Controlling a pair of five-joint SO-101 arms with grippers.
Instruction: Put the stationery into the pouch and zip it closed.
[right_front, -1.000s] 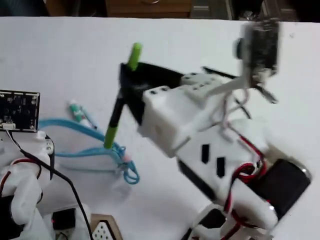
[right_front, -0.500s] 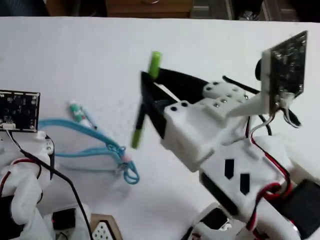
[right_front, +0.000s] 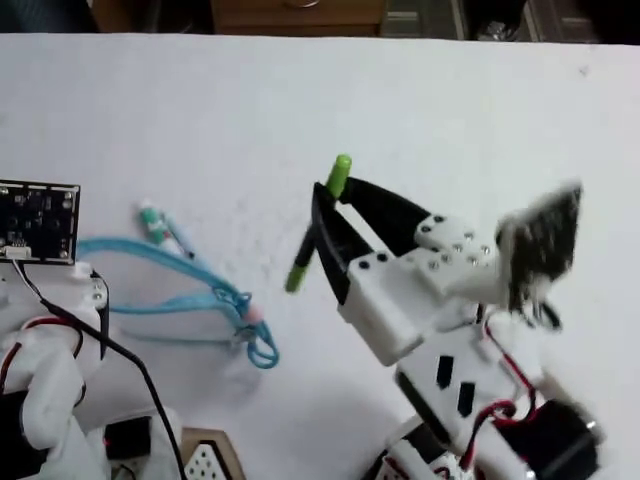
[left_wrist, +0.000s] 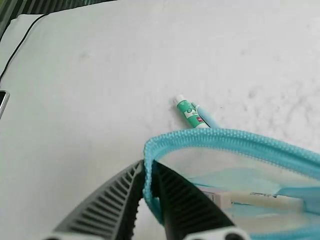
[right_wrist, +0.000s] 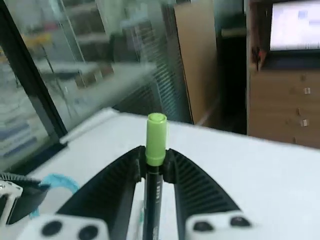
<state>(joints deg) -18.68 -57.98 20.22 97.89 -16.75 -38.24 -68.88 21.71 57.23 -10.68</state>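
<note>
Green-capped black pen (right_wrist: 156, 135) is clamped in the right claw (right_wrist: 155, 152), gripped just below the cap. In the high view it hangs tilted above the white worktop (right_front: 200, 100), its lower end pointing down toward the left arm's side. It is well apart from the light blue zippered fabric pouch (left_wrist: 230, 137), whose rim is held up off the worktop by the left claw with its mouth open. The left claw (left_wrist: 148, 172) is clenched on the pouch's zipper rim at one end. A small green-and-white tube (left_wrist: 189, 111) lies on the worktop just beside the rim, outside the pouch. A white stick-shaped item (left_wrist: 250, 197) appears to be inside already.

Risks, as judged:
- The grip sits high on the pen, so the long free end may pivot or slip on descent.
- The mouth is held at one point only; the far rim sags, so the pen tip may catch the zipper edge or land outside.
- A push against the fabric could drag the rim from the left claw.
</note>
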